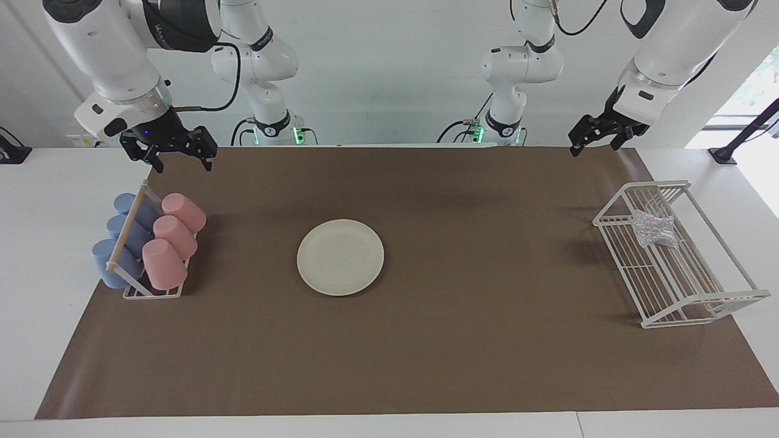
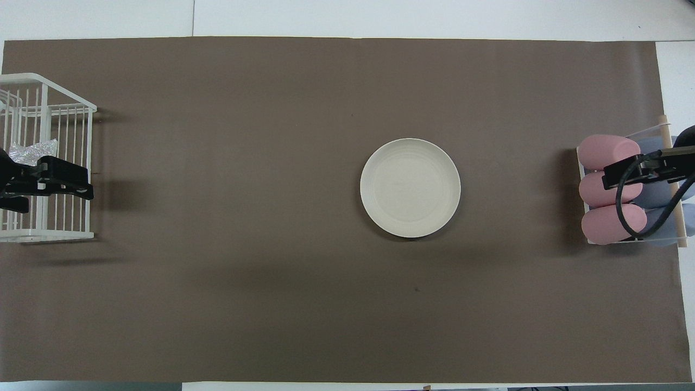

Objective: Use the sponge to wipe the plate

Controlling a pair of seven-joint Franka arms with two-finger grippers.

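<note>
Your plate [image 1: 340, 257] lies flat on the brown mat [image 1: 426, 365] at mid-table, nothing on it and nothing touching it. Your sponge [image 1: 654, 230] sits inside the white wire rack [image 1: 675, 286] at the left arm's end of the table, in the part of the rack nearer the robots. The rack's rails stand around the sponge on its sides — open only from above.

Your left gripper [image 1: 595, 137] hangs high in the air, empty, over the mat's end at the left arm's side, well above the rack; its fingers are spread wide. In the overhead view it overlaps the rack just beside the sponge [image 2: 32, 151], but it is raised and touches neither.

Your right gripper [image 1: 174, 150] waits in the air, also wide and empty, over the middle of the mat's edge at the right arm's end, above the cup rack [image 1: 152, 291]. That rack holds three pink cups [image 1: 173, 240] and three blue cups [image 1: 122, 237] lying on their sides under a wooden bar [image 1: 128, 227] — well apart from the plate.
</note>
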